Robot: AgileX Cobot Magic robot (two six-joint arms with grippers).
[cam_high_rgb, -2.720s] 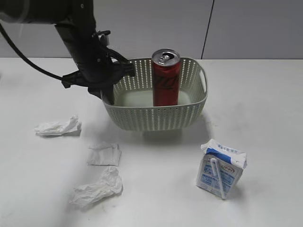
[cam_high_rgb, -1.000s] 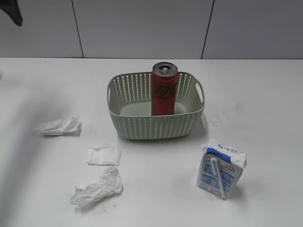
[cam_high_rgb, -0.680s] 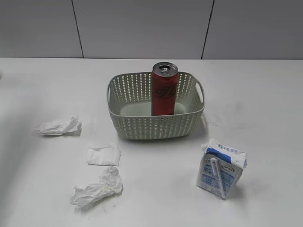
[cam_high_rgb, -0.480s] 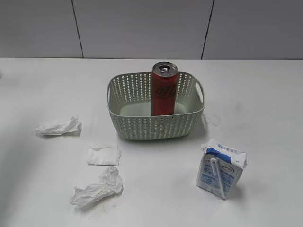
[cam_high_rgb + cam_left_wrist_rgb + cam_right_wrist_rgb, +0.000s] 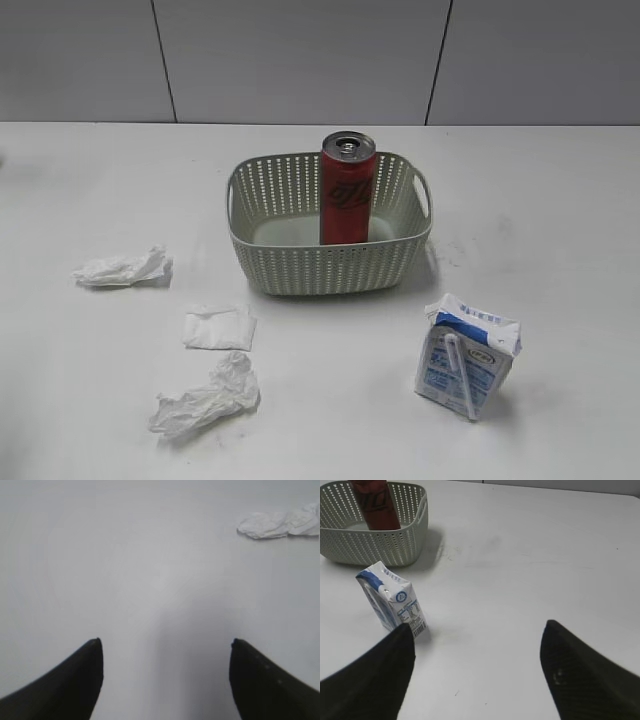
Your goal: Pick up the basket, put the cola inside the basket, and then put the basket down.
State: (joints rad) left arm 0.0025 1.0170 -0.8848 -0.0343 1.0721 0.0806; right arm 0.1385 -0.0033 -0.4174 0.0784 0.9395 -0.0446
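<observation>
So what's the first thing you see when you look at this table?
The tall red cola stands upright inside the green basket in the middle of the table. A blue-and-white carton stands in front of it to the right, and crumpled tissues lie scattered on the left.

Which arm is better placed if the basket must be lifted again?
Probably the right: the right gripper sees the basket with the cola near; the left gripper sees only table and tissue.
</observation>
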